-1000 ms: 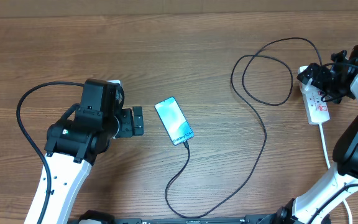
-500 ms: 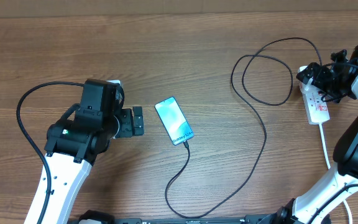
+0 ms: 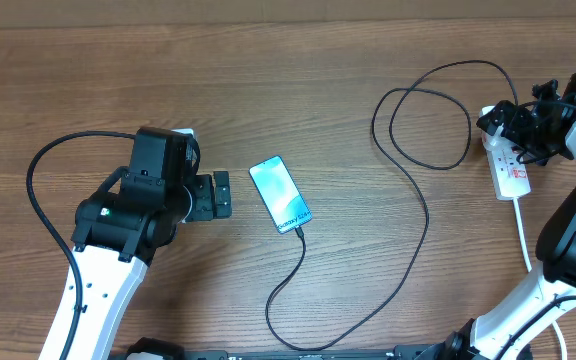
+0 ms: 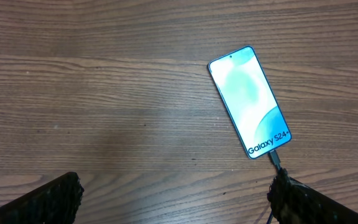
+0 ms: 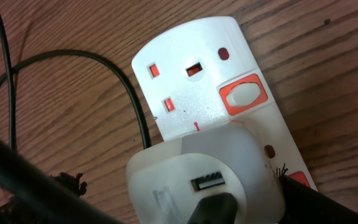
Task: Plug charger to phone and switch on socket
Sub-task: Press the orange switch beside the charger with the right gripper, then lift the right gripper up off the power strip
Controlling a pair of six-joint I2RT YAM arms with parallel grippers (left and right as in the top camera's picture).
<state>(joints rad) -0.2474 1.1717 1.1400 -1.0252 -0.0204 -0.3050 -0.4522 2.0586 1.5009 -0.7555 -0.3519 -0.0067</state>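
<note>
Hovering spread wide and empty, the left pincer (image 3: 222,195) has the phone (image 3: 280,194) lying flat on the table just ahead of its tips, with the charger (image 4: 275,158) tip seated in the phone end closest to the pincer. The right pincer (image 3: 518,128), likewise released, straddles a white adapter (image 5: 197,171) plugged into the socket (image 5: 191,68) beneath it; a red switch (image 5: 242,94) sits just beyond the adapter.
</note>
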